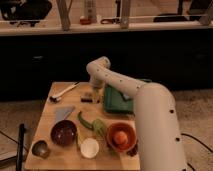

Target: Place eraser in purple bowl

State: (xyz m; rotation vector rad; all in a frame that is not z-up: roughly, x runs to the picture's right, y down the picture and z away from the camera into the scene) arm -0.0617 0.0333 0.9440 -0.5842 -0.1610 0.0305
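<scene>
Dark cabinet fronts run across the back of the room beneath a pale counter ledge, and a light wooden table [47,160] stands in front of them on a speckled floor. A thick white robot arm [150,115] rises from the lower right, bends at an elbow above the table's far side, and points down. Its gripper [93,92] sits low over the far middle of the table, right at the eraser [89,99], a small dark flat block lying on the wood. Whether the claw is wide, narrow or clamped on the block cannot be told, since the wrist and the dim light hide it.

The purple bowl [64,133] stands near the front left of the table, well apart from the eraser and upright. A grey-blue sponge pad [64,112] lies between the two. A small white bowl [90,148] sits to the right of the purple bowl, with an orange bowl [121,137] beyond it holding something orange. A green leafy vegetable [93,125] lies between the bowls. A small metal cup [40,148] stands at the front left corner. A green tray [116,101] lies partly under the arm, and a white-handled utensil [64,92] rests at the far left.
</scene>
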